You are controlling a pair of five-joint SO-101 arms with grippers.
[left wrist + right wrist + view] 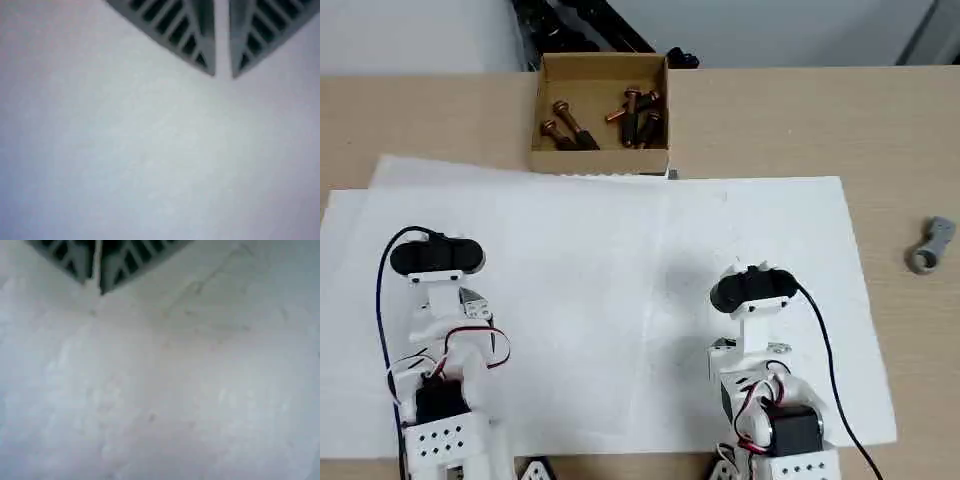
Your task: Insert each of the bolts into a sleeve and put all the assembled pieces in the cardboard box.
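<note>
Left jaws: nearly closed, thin slit, nothing held, above the white paper sheet [150, 160]. Right jaws: likewise almost together, empty, above the same sheet.

Cardboard box [600, 160] sat at the sheet's far edge with several bolts [635, 112] inside. Dark sleeves [586, 141] seemed fitted, though this was too small to confirm for each. Judged complete or nearly so.

A grey part [931, 245] lay on the table [770, 110], well apart; relevance unclear.
</note>
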